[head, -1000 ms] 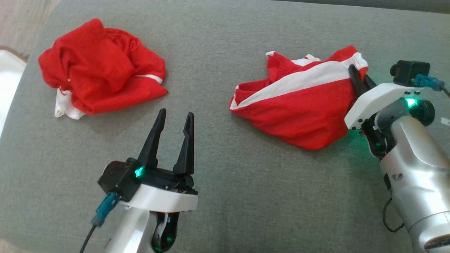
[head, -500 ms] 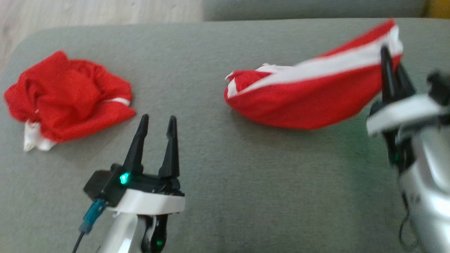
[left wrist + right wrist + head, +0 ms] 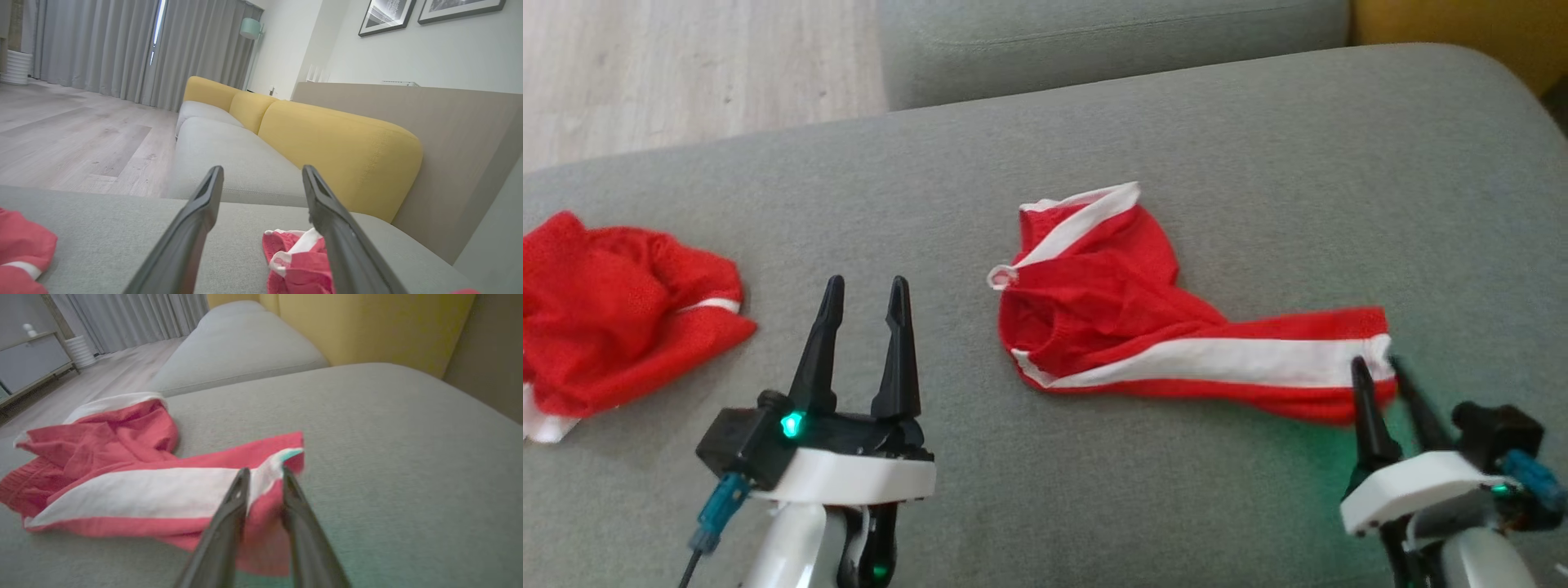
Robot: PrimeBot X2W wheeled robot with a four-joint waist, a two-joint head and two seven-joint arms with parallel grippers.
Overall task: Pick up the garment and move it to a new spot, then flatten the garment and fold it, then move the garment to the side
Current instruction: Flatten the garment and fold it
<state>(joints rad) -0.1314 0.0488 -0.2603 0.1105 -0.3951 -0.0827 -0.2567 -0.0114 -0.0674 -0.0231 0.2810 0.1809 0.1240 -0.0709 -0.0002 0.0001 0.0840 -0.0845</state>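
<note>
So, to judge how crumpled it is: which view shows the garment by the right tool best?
Head view: the garment lies whole, bunched at left, stripe running to the right tool. Right wrist view: close, the tool covering part; left wrist view: one bunched end.

Garment [image 3: 1111,327]: red mesh with a broad white stripe. Second garment [image 3: 613,318]: red, white trim. Cushion [image 3: 1258,163]: plain grey-green. Backrest [image 3: 327,139]: mustard yellow. Floor [image 3: 686,73]: pale wood grain.
</note>
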